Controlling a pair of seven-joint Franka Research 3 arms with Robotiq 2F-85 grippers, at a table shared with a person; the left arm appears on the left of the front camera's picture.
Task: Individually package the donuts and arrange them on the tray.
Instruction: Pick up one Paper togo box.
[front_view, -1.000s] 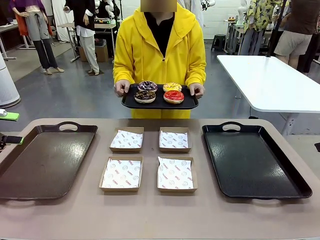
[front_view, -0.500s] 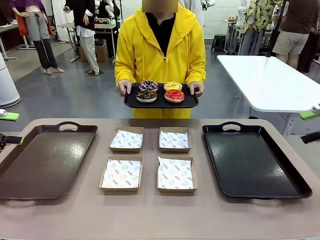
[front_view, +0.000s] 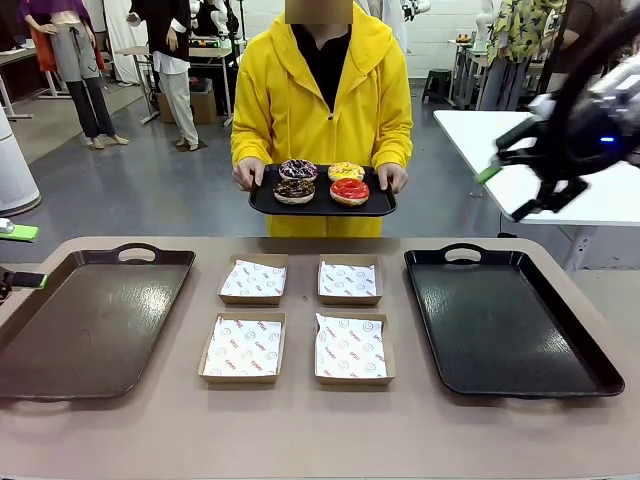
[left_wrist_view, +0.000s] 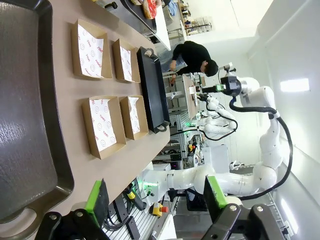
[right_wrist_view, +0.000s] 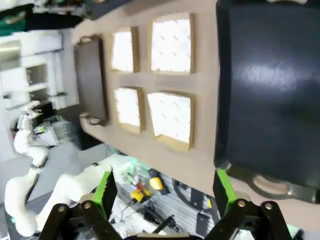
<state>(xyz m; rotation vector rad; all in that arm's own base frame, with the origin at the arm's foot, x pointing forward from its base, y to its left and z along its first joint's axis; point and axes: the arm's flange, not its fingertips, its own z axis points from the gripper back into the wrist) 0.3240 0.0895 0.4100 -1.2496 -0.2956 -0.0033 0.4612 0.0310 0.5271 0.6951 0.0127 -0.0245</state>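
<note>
Right claw (front_view: 500, 197) hangs in the air above the table's far right corner, jaws wide apart, nothing between them. In the right wrist view the same claw (right_wrist_view: 164, 190) looks down past its spread green pads (right_wrist_view: 104, 187). The black tray (right_wrist_view: 270, 85) lies below it to one side, the four paper-lined boxes (right_wrist_view: 171, 45) beside that, and the brown tray (right_wrist_view: 92, 75) beyond the boxes. Left claw (front_view: 20, 256) hangs well above the table's left edge, just beside the brown tray (front_view: 90, 320), jaws also apart and empty. Its wrist view shows the open left claw (left_wrist_view: 156, 200) with the brown tray (left_wrist_view: 25, 125) nearest, the boxes (left_wrist_view: 102, 127) past it, then the black tray (left_wrist_view: 152, 85). The donuts are well apart from both claws, across the table. All four rest on a small black tray (front_view: 320, 210) that a person in a yellow hooded top holds with both hands (front_view: 245, 175). The sprinkled chocolate donut (front_view: 298, 170) and the yellow donut (front_view: 346, 171) sit at the back. The crumbed chocolate donut (front_view: 294, 190) and the red donut (front_view: 349, 191) sit in front. In the front view they sit to the left of the right claw at roughly its height. From the left claw they are up and off to the right. The boxes (front_view: 254, 279) hold paper only.
</note>
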